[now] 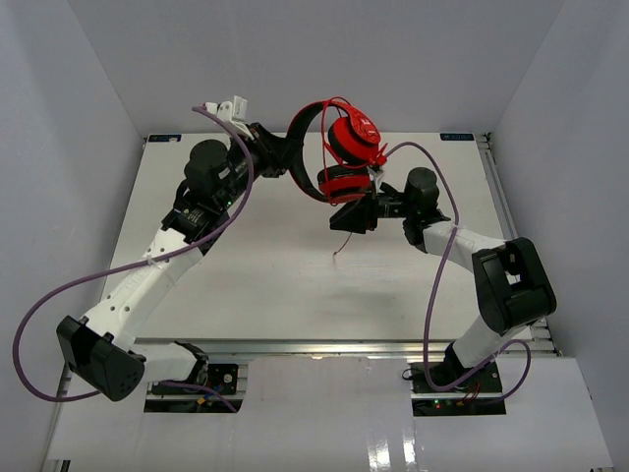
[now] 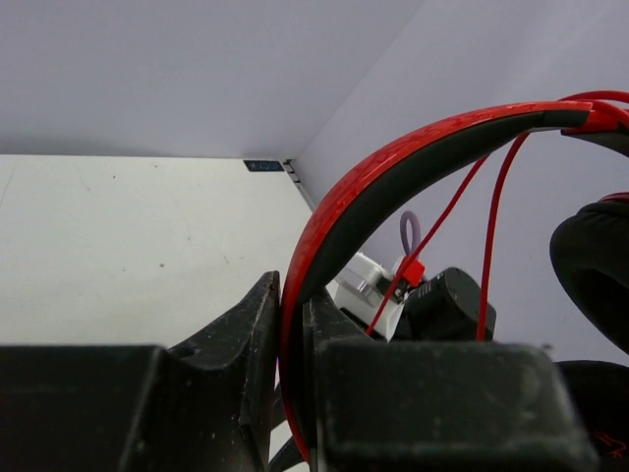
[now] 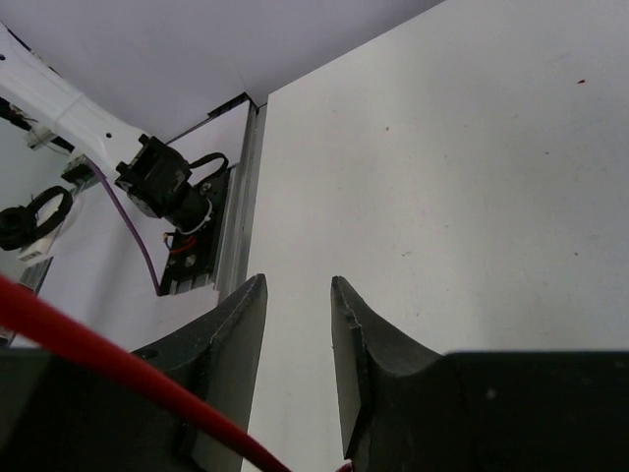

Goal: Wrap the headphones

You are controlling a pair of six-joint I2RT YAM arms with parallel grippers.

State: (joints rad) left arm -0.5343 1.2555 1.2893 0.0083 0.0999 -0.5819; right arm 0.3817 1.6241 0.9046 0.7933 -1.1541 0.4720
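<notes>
Headphones [image 1: 346, 147] held in air above far side of table [image 1: 256, 275]. Left gripper [image 2: 293, 305] clamped on headband [image 2: 393, 167]. Right gripper [image 3: 298, 295] jaws apart, empty; cord [image 3: 98, 349] crosses one finger.

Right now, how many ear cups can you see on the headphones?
2. The upper ear cup shows at far centre in the top view; the lower ear cup is right below it there. Neither is hidden.
</notes>
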